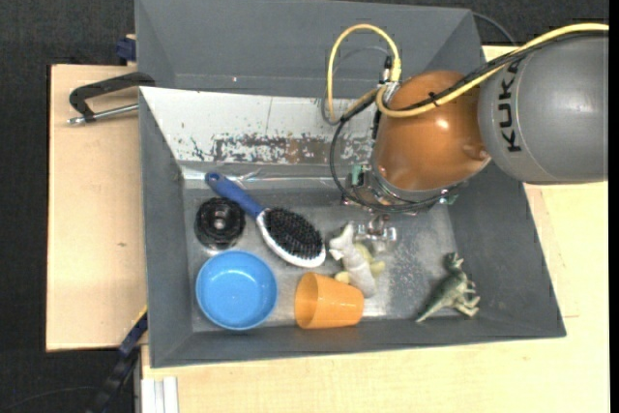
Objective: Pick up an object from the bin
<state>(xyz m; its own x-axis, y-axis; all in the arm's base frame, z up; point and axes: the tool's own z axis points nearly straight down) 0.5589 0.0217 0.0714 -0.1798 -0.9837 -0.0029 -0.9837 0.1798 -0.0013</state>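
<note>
centrally, the tool point(375, 232) hovers over a small white object point(354, 262).

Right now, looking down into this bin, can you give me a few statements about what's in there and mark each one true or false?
1. The blue bowl sits at the lower left of the view. True.
2. The orange cup stands upright. False: it lies on its side.
3. The green toy dinosaur lies left of the bowl. False: it lies far right, beyond the cup.
4. The gripper hangs by a small whitish thing, right of the hairbrush. True.
</note>
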